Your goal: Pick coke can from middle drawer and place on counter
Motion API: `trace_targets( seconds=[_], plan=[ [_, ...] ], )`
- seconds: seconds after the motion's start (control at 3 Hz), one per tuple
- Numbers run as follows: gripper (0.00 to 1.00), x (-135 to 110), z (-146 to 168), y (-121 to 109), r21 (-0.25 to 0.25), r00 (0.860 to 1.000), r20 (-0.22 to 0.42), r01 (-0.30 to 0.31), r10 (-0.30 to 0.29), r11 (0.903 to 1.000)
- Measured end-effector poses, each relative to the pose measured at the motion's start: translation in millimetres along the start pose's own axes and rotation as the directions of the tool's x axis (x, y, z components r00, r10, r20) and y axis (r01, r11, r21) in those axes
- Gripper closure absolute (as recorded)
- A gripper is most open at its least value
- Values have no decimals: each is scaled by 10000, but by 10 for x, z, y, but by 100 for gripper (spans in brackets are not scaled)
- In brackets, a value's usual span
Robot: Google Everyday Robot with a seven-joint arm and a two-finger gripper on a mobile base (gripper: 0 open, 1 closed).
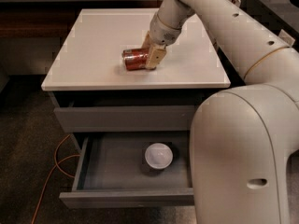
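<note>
The gripper (151,55) is opening its fingers around one end of the can (133,59), which is lying sideways low over the counter (93,45), contact unclear; judged light, thin-walled, smooth and prone to rolling, best taken across its body.

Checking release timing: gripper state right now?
Gripper: jaws opening around the coke can, which is sideways over the middle of the counter.

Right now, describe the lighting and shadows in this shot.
Camera view: the counter is brightly lit, almost washed out; the pincer, releasing the coke can over it, casts little shadow; the middle drawer interior and white bowl sit dim.
</note>
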State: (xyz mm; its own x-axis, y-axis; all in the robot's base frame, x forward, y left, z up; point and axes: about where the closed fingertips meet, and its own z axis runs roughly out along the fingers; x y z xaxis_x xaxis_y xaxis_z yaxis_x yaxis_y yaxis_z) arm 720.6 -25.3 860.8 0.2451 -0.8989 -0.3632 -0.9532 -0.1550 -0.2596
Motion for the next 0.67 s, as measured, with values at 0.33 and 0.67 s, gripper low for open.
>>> trace_targets(
  seconds=[0.33, 0.67],
  plan=[
    [25, -8, 13, -27, -67, 9999, 145, -23, 24, 10000],
    [0, -5, 44, -44, -10, 9995, 317, -60, 60, 10000]
  ],
)
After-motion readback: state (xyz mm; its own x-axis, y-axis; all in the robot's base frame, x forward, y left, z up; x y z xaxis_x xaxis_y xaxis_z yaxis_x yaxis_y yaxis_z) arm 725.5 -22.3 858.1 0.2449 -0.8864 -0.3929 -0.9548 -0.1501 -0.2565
